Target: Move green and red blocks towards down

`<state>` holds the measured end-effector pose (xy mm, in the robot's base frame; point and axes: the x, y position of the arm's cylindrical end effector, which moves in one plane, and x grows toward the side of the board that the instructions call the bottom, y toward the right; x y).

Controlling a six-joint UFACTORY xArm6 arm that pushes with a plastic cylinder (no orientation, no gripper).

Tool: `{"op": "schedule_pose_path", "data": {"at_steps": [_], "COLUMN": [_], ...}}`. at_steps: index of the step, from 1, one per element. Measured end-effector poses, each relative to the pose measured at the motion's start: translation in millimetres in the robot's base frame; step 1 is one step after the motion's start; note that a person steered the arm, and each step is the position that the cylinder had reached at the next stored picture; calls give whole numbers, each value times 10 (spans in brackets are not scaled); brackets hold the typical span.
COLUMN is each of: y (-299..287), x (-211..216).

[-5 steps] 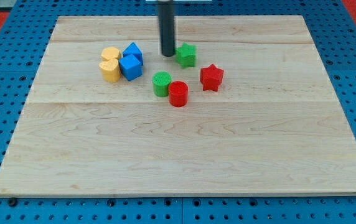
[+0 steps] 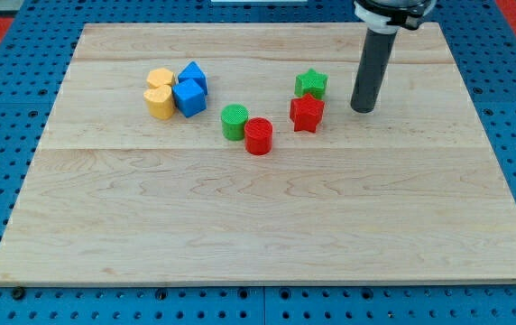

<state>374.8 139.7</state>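
Note:
My tip [image 2: 362, 108] rests on the board at the view's upper right, a short way right of the green star block [image 2: 311, 83] and the red star block [image 2: 306, 113], touching neither. The green star sits just above the red star, nearly touching it. A green cylinder [image 2: 234, 121] and a red cylinder [image 2: 258, 136] stand side by side near the middle, the red one lower and to the right.
Two yellow blocks [image 2: 159, 95] and two blue blocks [image 2: 190, 88] cluster at the view's upper left. The wooden board [image 2: 267, 226] lies on a blue pegboard; a red area shows at the top corners.
My tip has moved from left of the green star to its right. The green star has shifted right and now sits just above the red star.

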Motion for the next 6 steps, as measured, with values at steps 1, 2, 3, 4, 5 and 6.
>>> {"op": "schedule_pose_path", "data": {"at_steps": [1,2,3,4,5,6], "y": [-462,-794,-1030,-278,242,-229], "x": [29,34,66,-164,-720,-819]}}
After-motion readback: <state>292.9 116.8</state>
